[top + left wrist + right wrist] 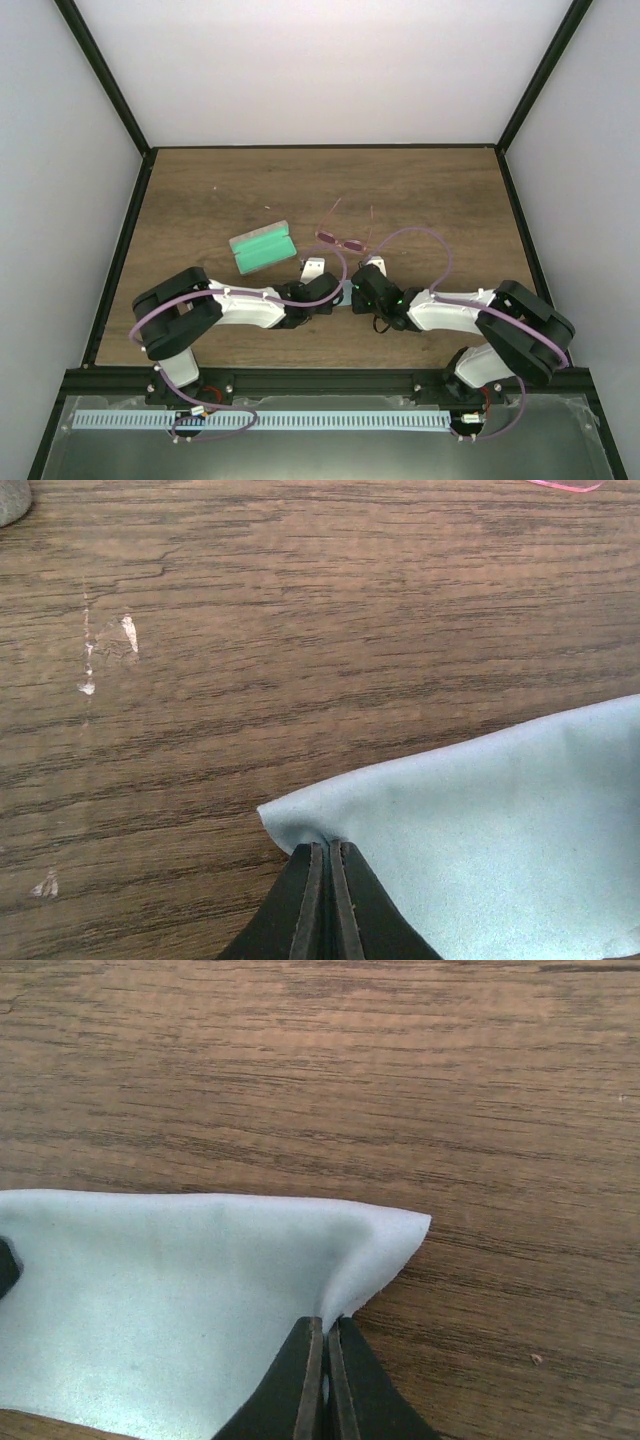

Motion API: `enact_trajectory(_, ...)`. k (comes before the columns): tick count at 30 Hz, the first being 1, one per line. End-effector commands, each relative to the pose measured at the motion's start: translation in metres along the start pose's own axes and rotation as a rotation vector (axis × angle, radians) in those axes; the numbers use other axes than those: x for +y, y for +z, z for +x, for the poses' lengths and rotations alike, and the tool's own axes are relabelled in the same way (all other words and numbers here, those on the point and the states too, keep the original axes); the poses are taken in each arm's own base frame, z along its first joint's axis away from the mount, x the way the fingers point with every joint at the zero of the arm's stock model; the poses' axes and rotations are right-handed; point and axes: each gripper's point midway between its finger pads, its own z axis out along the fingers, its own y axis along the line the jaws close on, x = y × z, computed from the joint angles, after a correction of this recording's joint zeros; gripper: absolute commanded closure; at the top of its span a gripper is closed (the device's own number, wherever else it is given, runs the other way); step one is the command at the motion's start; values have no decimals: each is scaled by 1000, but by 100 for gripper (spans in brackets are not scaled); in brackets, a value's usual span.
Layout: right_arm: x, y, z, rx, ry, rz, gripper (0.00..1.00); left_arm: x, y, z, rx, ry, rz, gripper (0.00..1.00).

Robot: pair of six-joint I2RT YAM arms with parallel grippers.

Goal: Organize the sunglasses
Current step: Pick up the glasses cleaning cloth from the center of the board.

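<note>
From above, the open grey case point(262, 248) with its green lining lies on the wooden table point(430, 190), and the sunglasses point(343, 240) lie just to the right of the case, close to it but apart, with their thin wire arms pointing away toward the far side. Both robot arms reach in and meet on the near side of the case, below the glasses. In the left wrist view, the left gripper point(328, 852) has its fingers pressed together on the edge of a light blue cloth point(500, 820), which spreads away to the right. A pink sliver at the top edge looks like part of the glasses. A grey corner at the top left may be the case, but too little shows to be sure. In the right wrist view, the right gripper point(325, 1332) is likewise pinched on a corner of the same cloth, whose corner lifts off the wood beside it. The glasses look very light and fragile. The wire arms would likely bend under a hard squeeze, and the lenses are smooth and probably slippery. The bridge or the frame corner by a hinge seems the safest hold, taken gently, for setting them into the case.
</note>
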Motion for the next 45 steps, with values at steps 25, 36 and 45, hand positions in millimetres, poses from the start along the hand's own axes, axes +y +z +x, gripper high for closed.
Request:
enact_trajectory(25, 54, -15, -67, -132, -53, -107, 99, 19, -27, -46, -135, -35, -88, 96)
enact_trajectory(36, 107, 0, -90, -144, -137, -223, 99, 51, -39, -73, -227, -115, -193, 96)
enact_trajectory(45, 139, 14, -118, -174, -179, -256, 99, 93, -48, -88, -278, -188, -269, 96)
